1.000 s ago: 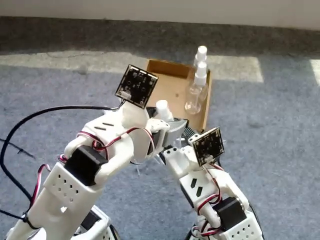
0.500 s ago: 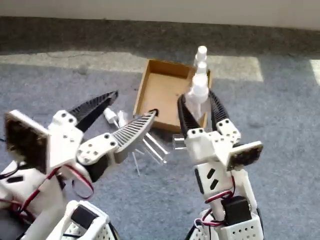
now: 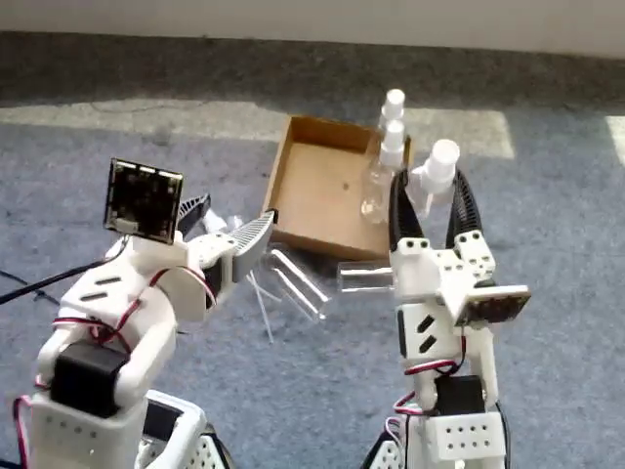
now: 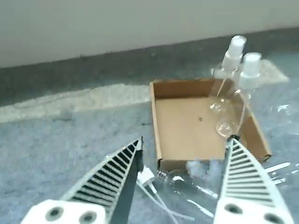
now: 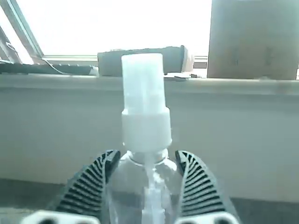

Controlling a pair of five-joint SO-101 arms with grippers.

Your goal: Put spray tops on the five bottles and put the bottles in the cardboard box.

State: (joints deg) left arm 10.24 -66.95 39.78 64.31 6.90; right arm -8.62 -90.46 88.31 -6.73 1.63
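in the high view a shallow brown cardboard box [image 3: 322, 191] sits on the grey-blue carpet [image 3: 547, 264] ahead of both arms. two clear plastic bottles with white spray tops [image 3: 383, 168] stand upright in its far right corner, one behind the other. the right arm's black ribbed claw [image 3: 428, 188] is pinching a third clear capped bottle [image 3: 438, 164], held upright and seen just beside the box's right wall, close to the standing pair. the left arm's black ribbed claw [image 3: 227, 223] is spread wide over the carpet near the box's near left corner. two uncapped clear bottles [image 3: 365, 277] lie on their sides on the carpet just in front of the box's near wall, with a thin clear dip tube [image 3: 265, 318] beside them. in the left wrist view the left claw [image 4: 184, 142] is spread, with nothing between its fingers [image 4: 117, 179]. past them the cardboard box [image 4: 154, 109] shows its bare floor and the two capped bottles [image 4: 238, 91] standing along one side. one uncapped bottle [image 4: 187, 184] lies against the outside of the near wall, and a loose white spray top [image 4: 145, 176] lies on the carpet beside it. in the right wrist view the right claw [image 5: 145, 165] is clamped on the body of the capped bottle [image 5: 140, 191]. its white spray top [image 5: 145, 102] rises upright above the fingertips, before a pale wall and a bright window ledge [image 5: 224, 86].
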